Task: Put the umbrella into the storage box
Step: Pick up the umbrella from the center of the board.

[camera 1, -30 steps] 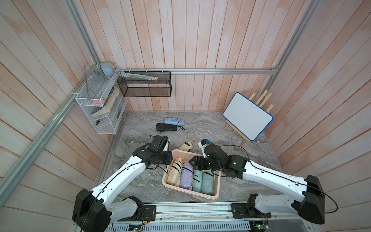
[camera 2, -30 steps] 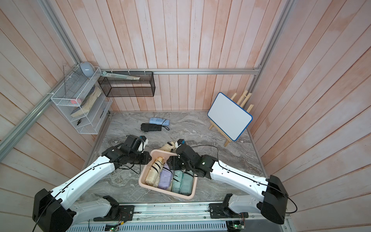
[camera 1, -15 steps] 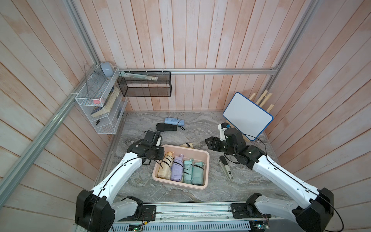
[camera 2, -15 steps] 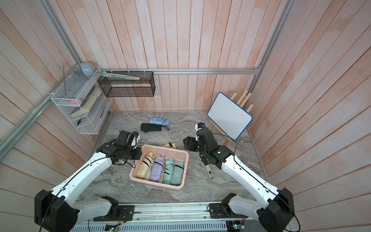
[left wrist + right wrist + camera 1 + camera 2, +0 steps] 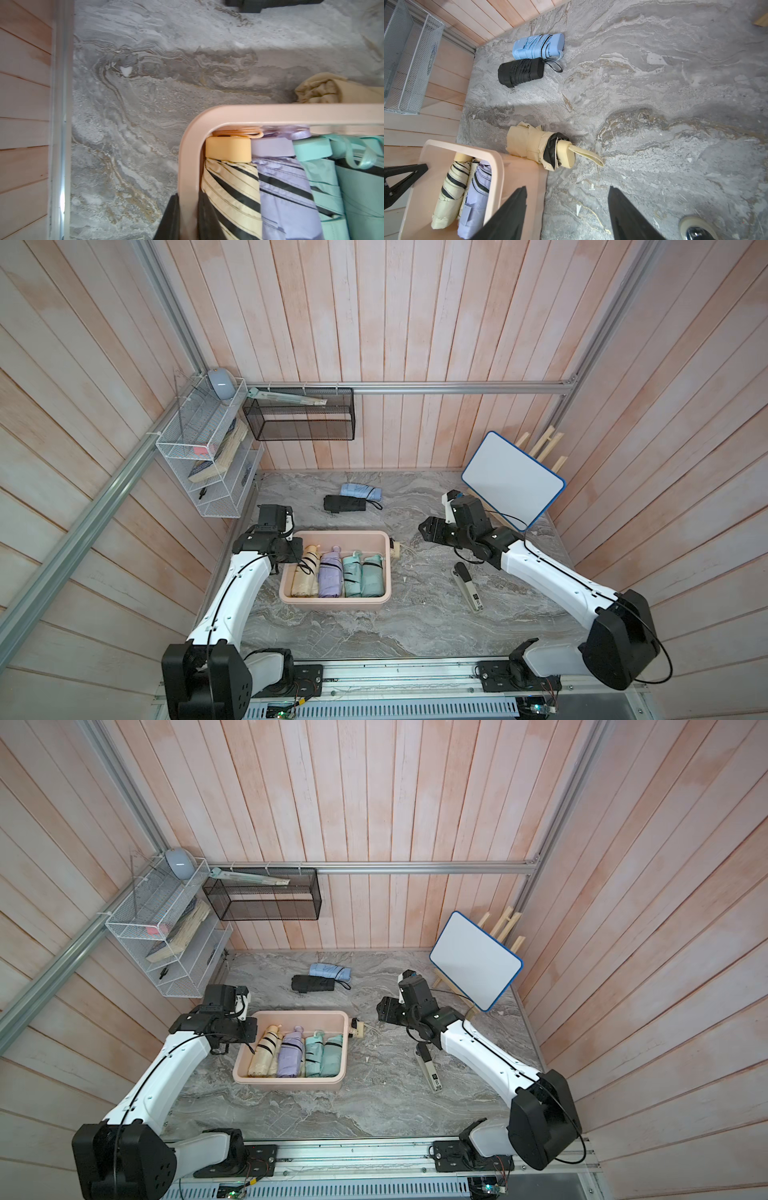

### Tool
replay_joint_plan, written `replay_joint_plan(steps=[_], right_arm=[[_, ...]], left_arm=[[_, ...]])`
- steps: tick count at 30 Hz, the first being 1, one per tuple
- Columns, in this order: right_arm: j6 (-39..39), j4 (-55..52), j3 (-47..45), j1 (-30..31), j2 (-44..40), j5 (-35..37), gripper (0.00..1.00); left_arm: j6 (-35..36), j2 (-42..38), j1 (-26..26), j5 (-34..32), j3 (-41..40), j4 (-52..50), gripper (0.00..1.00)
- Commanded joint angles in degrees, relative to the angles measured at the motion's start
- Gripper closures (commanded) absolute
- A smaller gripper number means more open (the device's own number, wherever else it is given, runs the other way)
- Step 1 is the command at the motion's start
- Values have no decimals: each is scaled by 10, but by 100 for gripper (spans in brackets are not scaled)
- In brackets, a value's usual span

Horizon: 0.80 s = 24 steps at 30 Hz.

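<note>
Pink plank walls close in a grey marbled table (image 5: 415,614), and the storage box (image 5: 332,605) sits on its left half. My left gripper (image 5: 188,207) is pinched on the box's left rim, 1 finger inside the wall and 1 outside. My right gripper (image 5: 568,190) hangs above the table with its jaws apart and nothing between them.

The umbrella I take to be next is the beige umbrella (image 5: 537,149). It lies on the table outside the box, against the wall at the far right corner, touching it as far as I can tell. In both top views only its handle end (image 5: 395,549) peeks past that corner. From my right gripper it lies to the left and just ahead. Its long axis runs roughly along the box wall, with the handle and strap end toward my right gripper. I judge the right arm the nearer and the only free one.

Count: 1 box and at least 8 umbrellas. 4 lie side by side in the box: 1 yellow striped, 1 lilac and 2 mint, with at least 1 cream one beneath. 3 lie outside: the beige one, plus the black umbrella (image 5: 345,503) and the blue umbrella (image 5: 359,491), side by side farther back.
</note>
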Motion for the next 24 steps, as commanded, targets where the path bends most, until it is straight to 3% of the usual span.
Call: replay_joint_plan(steps=[1,4,8,11,13,17,24], right_arm=[[-24,20,14,-4,26,-20,32],[-77,42,13,-4,57,-35,31],[-211,81,13,-5,87,-38,30],[-309,108,18,-5,105,-78,28],[-334,126,20,-8,121,-107,27],[-312,147,28,-19,165,-208,27],[-312,187,21,-28,217,-269,23]], left_arm=[[51,7,10,-51,11,36,84],[44,2,14,-39,24,42,67],[12,-21,14,-8,41,49,46],[-20,-42,14,22,52,58,38],[-50,-56,14,45,57,66,34],[-122,-81,14,117,60,95,33],[-204,-134,14,202,20,185,32]])
